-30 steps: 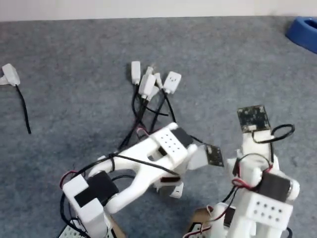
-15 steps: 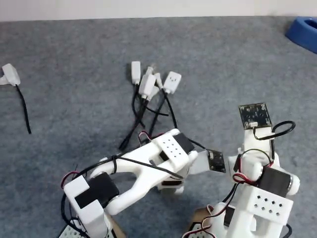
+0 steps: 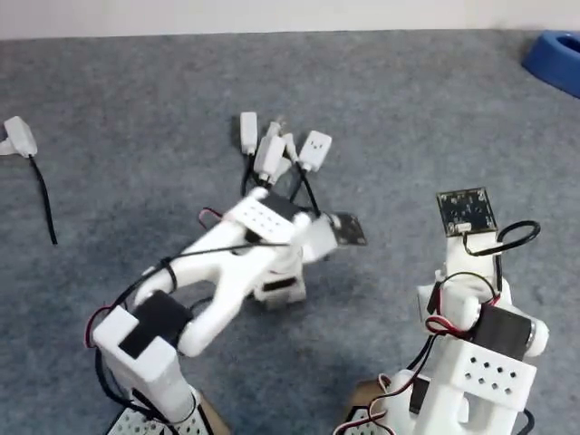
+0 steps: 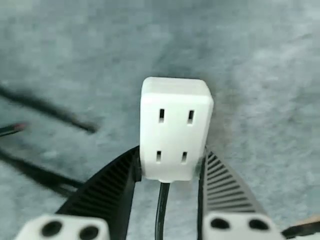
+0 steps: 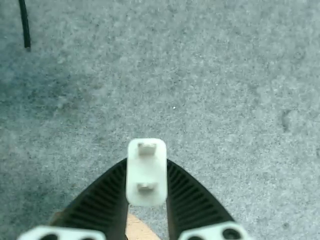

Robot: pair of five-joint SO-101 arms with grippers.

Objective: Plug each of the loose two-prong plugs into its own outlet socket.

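Observation:
In the left wrist view my left gripper [image 4: 170,156] is shut on a white outlet socket block [image 4: 175,122]. Its slotted face looks at the camera and its black cord hangs between the fingers. My right gripper [image 5: 146,168] is shut on a white two-prong plug [image 5: 146,152], held above bare carpet with both prongs showing. In the high view the left arm [image 3: 263,227] stretches toward a cluster of white plugs and sockets [image 3: 272,149] with tangled black cords. The right arm [image 3: 471,326] stands at the near right. A lone white plug [image 3: 18,136] with a black cord lies at the far left.
Grey carpet [image 3: 435,118] covers the table. A blue container [image 3: 555,56] sits at the far right corner. Black cords [image 3: 258,204] trail from the cluster under the left arm. Open carpet lies between the two arms and to the far left.
The left arm has swung away from the near edge and leftward, toward the plug cluster. The right arm shifted only slightly.

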